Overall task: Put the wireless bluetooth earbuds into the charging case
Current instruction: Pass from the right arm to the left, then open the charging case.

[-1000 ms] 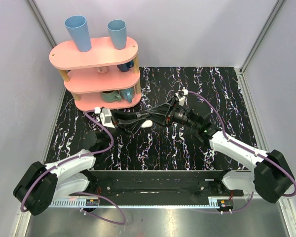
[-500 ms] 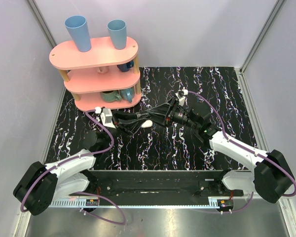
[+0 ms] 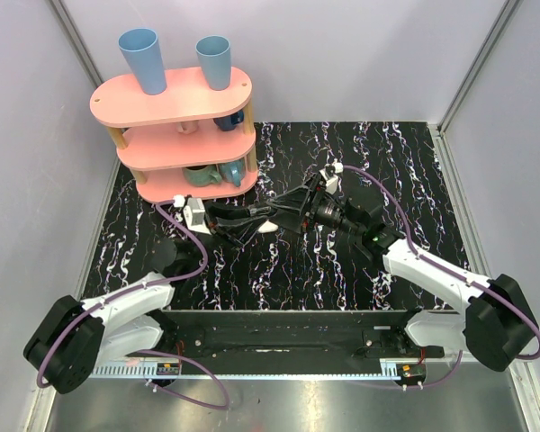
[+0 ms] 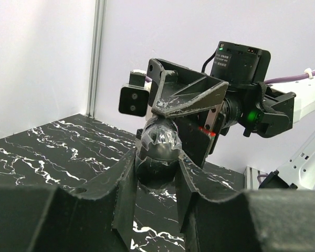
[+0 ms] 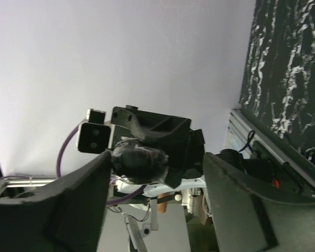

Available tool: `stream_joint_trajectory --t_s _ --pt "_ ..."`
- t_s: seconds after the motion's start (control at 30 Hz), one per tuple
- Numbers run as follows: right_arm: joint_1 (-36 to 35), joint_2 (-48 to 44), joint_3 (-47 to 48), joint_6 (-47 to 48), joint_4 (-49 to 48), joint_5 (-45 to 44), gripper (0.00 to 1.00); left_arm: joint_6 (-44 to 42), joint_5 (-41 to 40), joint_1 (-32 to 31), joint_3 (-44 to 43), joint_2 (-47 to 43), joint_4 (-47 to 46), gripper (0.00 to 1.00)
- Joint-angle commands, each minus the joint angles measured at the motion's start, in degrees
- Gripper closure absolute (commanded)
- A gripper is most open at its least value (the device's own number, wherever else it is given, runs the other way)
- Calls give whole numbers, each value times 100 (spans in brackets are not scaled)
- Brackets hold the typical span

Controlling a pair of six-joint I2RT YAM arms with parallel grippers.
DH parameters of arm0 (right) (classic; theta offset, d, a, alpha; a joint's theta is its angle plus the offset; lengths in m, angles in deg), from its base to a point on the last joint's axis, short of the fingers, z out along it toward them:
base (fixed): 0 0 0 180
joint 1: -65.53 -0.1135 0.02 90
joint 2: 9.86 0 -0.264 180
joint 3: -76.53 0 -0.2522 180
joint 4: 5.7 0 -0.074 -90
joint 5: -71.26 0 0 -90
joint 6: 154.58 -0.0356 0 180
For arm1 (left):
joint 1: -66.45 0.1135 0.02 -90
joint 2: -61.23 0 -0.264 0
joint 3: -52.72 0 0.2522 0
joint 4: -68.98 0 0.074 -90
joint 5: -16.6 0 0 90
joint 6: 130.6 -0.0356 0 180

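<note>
left gripper (image 4: pixel 157 160): clamped on the small dark glossy oval charging case (image 4: pixel 158 143), one finger on each side.
right gripper (image 5: pixel 156 167): fingers spread wide, gripping nothing, pointed at the case from the opposite side.
case location: held off the black white-veined marbled tabletop (image 3: pixel 342 261), mid-table, between the two grippers, near the pink three-tier shelf (image 3: pixel 175 135).
case lid: probably open, but backlit and dark in both wrist views, so not certain.
earbuds: too small or hidden, not made out.
</note>
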Motion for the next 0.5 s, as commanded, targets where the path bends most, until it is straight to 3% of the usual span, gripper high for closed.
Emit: stream_joint_trajectory --t_s 0.0,0.2,0.47 --pt "-48 -350 328 831 492 -210 19 -152 86 -18 -143 -213 -332 100" --pt "-56 -675 1004 2219 1720 -412 15 -424 -125 -18 121 -564 -262 100" --pt "-74 -948 1980 4864 3532 -360 16 -688 -213 -9 262 -1416 485 100"
